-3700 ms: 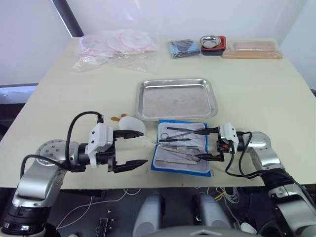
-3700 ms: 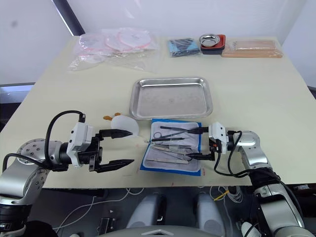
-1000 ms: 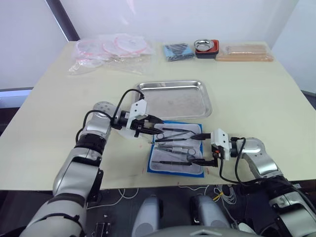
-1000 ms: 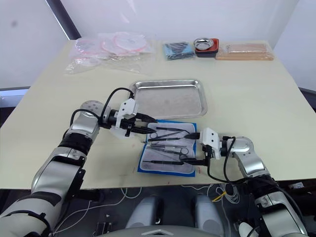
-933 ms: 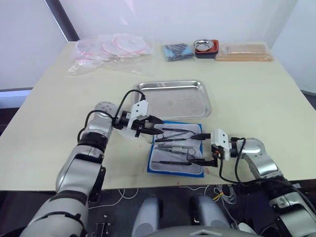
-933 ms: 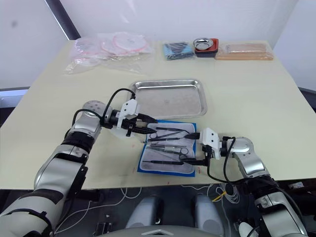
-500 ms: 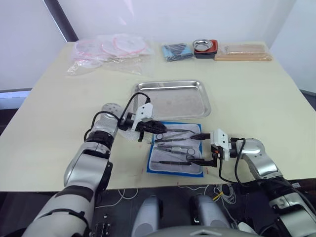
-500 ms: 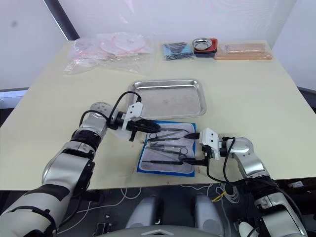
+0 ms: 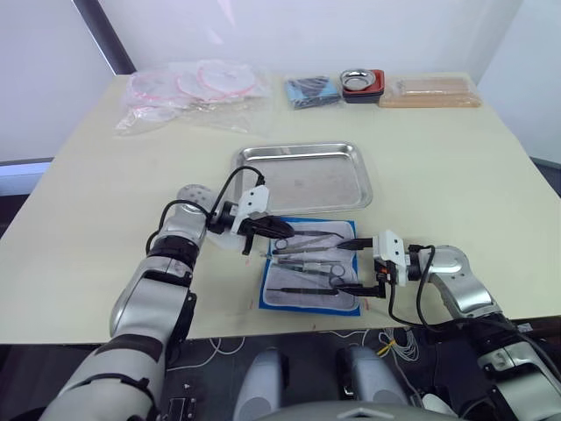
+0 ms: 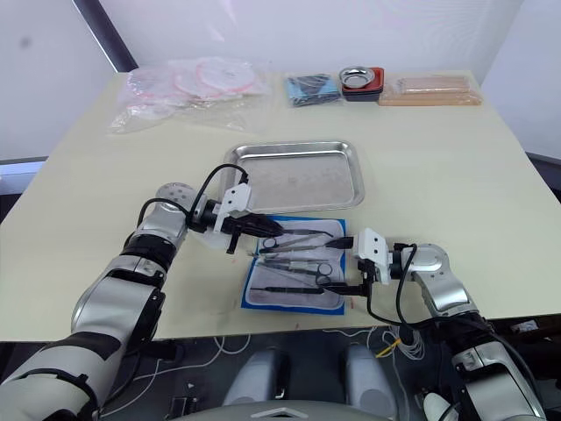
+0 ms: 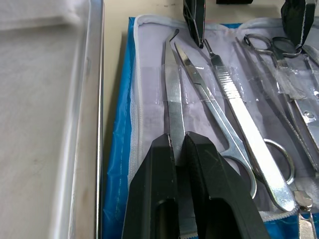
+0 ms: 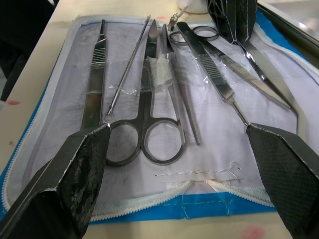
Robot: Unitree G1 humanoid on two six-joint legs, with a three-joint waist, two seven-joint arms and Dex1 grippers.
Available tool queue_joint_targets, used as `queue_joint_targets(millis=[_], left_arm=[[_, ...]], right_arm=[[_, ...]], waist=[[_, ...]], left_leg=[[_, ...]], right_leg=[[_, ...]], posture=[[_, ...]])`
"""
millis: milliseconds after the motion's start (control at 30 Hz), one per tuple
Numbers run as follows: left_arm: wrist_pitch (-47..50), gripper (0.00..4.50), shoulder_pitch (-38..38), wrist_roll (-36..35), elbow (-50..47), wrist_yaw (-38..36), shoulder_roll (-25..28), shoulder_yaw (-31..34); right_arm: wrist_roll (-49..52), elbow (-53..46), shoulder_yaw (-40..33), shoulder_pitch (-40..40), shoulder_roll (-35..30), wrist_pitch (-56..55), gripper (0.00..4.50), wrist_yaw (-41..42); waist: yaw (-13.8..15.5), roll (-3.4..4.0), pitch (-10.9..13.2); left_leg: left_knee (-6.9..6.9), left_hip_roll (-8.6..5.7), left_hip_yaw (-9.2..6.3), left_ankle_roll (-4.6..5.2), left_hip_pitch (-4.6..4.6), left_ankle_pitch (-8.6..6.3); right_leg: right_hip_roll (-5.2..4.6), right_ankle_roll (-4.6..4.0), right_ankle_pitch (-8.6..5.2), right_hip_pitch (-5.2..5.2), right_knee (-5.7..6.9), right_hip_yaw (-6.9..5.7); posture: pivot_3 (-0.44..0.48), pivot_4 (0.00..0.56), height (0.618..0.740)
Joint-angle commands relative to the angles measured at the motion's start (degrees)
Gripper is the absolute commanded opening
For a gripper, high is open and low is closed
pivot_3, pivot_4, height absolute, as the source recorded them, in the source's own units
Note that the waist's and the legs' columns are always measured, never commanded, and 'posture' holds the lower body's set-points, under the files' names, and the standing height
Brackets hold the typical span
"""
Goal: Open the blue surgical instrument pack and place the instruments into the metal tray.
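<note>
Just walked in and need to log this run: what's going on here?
The blue surgical instrument pack lies open on the table, just in front of the metal tray, which holds no instruments yet. The left tool is shut on one of the instruments, a thin silver tweezer-like tool at the pack's tray-side edge. The right tool is open at the pack's right edge, its fingers spread over the scissors and other tools in their sleeves.

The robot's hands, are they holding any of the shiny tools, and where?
The left hand pinches a thin silver instrument at its near end. The right hand is open, holding nothing.
</note>
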Motion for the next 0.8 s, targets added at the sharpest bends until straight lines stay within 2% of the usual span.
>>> queue_joint_targets(millis=[33, 333, 667, 800], left_arm=[[2.4, 0.09, 3.4, -0.3, -4.1, -2.8, 2.1, -0.4], [7.0, 0.09, 9.5, -2.2, -13.9, -1.1, 4.8, 0.2], [8.8, 0.09, 9.3, -1.4, -16.3, 1.2, 5.5, -0.4], [10.4, 0.09, 8.2, 1.1, -17.8, 4.8, 6.3, -1.1]], right_arm=[[-3.2, 4.4, 2.2, 1.3, -0.9, -0.2, 4.5, 0.8], [-3.8, 7.4, 3.4, -1.3, -0.3, -2.2, 4.5, 2.2], [-5.5, 9.0, 5.2, -2.0, -0.8, -0.4, 4.5, 2.2], [-5.6, 8.2, 5.4, -1.5, -1.0, 0.4, 4.5, 1.8]], waist=[[0.0, 0.0, 0.0], [-0.1, 0.0, 0.0], [-0.1, 0.01, 0.0], [-0.1, 0.0, 0.0]], left_leg=[[-0.02, 0.0, -0.02, 0.0, 0.01, 0.0], [-0.25, 0.02, 0.08, 0.0, 0.02, 0.0], [-0.28, 0.05, 0.15, 0.0, 0.08, 0.0], [-0.28, 0.05, 0.14, 0.0, 0.1, 0.0]], right_leg=[[0.0, 0.0, 0.0, -0.01, 0.0, 0.02], [0.03, -0.24, 0.11, -0.2, 0.02, 0.2], [0.06, -0.25, 0.11, -0.2, 0.03, 0.24], [0.07, -0.24, 0.1, -0.2, 0.04, 0.24]], posture=[[0.0, 0.15, 0.74], [0.0, 0.15, 0.74], [0.0, 0.15, 0.74], [0.0, 0.15, 0.74]])
